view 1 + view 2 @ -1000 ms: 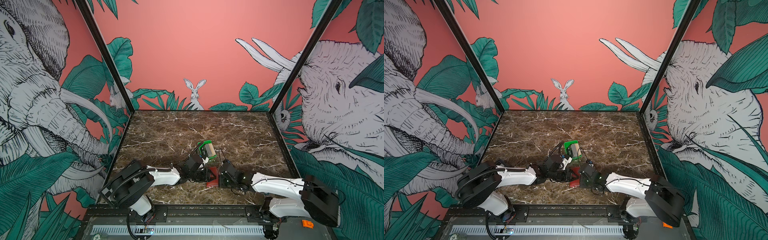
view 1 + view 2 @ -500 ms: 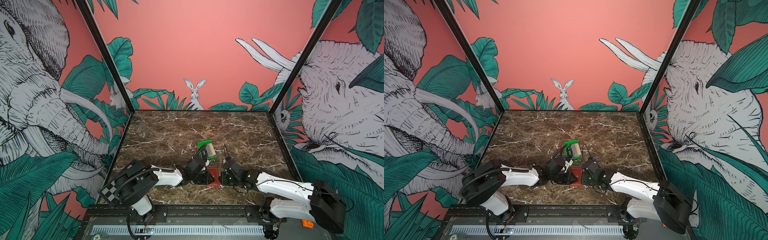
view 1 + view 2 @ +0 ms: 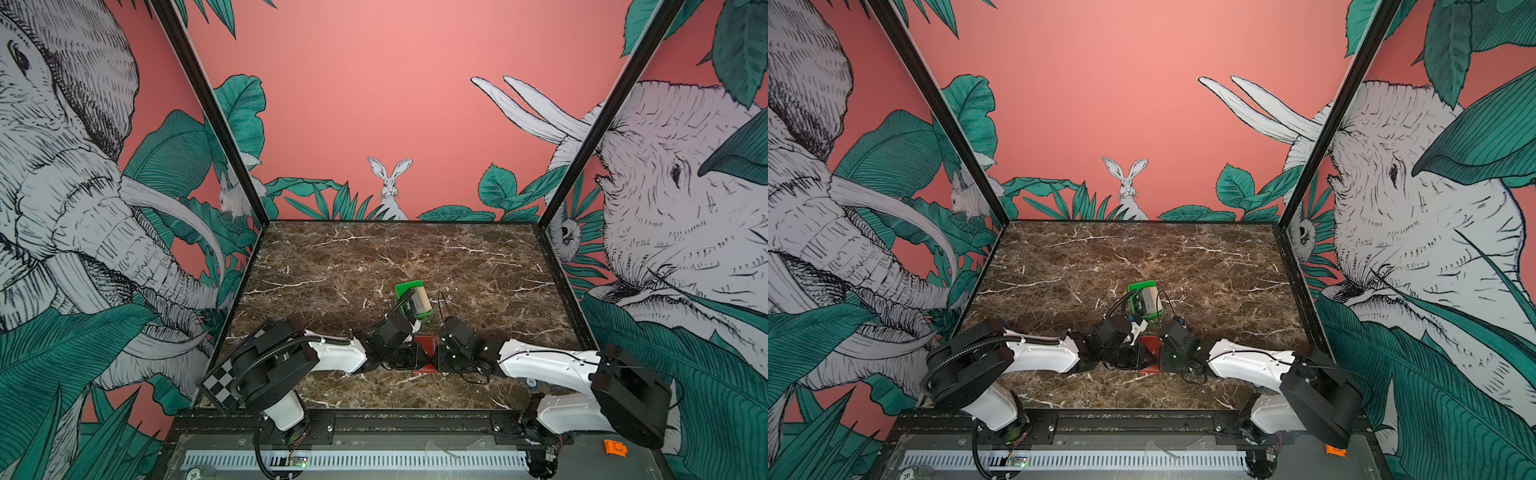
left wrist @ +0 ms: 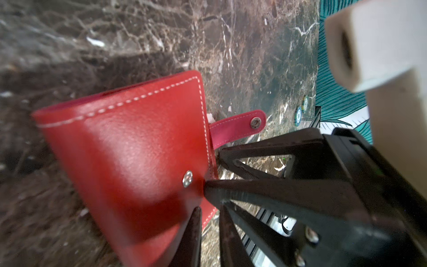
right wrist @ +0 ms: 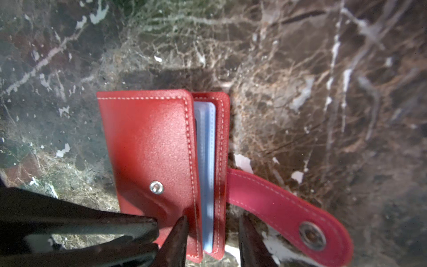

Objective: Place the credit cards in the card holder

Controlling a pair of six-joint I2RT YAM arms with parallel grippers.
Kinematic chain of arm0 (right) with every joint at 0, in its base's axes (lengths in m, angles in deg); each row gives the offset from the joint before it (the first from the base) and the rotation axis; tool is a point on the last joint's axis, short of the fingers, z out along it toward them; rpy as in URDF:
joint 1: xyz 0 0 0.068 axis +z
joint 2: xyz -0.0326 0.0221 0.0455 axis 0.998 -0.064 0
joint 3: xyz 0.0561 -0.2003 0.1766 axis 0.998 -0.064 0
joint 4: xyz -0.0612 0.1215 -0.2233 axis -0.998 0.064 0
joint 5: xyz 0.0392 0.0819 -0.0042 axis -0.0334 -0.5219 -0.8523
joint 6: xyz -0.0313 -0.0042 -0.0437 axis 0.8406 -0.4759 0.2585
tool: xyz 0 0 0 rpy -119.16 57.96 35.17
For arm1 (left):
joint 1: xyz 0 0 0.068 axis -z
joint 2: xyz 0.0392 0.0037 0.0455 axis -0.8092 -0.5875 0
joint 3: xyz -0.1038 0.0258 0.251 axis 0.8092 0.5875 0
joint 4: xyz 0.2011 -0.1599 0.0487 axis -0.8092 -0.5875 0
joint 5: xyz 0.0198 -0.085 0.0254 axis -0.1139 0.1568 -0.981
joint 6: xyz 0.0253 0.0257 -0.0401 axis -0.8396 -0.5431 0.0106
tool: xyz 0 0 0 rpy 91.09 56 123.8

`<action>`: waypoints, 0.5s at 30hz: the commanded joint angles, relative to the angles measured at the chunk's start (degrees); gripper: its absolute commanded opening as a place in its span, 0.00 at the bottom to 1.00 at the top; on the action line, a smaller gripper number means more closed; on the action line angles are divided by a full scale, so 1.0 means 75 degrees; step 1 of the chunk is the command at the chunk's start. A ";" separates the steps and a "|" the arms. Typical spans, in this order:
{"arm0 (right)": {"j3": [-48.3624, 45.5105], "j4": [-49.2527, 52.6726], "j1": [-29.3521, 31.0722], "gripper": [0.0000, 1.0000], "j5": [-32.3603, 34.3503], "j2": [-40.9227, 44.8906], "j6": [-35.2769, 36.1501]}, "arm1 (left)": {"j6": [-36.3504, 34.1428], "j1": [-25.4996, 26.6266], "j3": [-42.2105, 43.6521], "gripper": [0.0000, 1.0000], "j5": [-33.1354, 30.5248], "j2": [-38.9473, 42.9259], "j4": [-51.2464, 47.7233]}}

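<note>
The card holder [image 3: 426, 345] is a red folding wallet lying near the table's front middle, between both grippers. Its snap tab [image 5: 288, 215] is undone, and pale blue pockets [image 5: 206, 161] show between the covers. My left gripper [image 4: 210, 209] is shut on the front cover's short edge near the snap stud [image 4: 188, 179]. My right gripper [image 5: 213, 217] is open and straddles the wallet's open edge: one finger lies over the front cover, the other stands clear beyond the back cover. The credit cards [image 3: 417, 305], dark and beige, sit in the green tray [image 3: 409, 287] just behind the grippers.
Both arms lie low along the table's front edge and meet at the middle. Two small round chips [image 4: 299, 115] lie near the front right edge. A thin black cable [image 3: 441, 300] loops up beside the tray. Printed walls close in the left, right and back.
My left gripper's jaws have narrowed onto the wallet's cover. My right gripper's jaws have opened and its arm has shifted towards the wallet. The wallet now lies flatter.
</note>
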 commanded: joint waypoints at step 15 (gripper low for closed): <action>-0.0405 -0.0031 -0.0027 0.15 0.0007 0.0007 -0.0191 | -0.1177 -0.0923 -0.0483 0.26 -0.0444 0.1118 -0.2825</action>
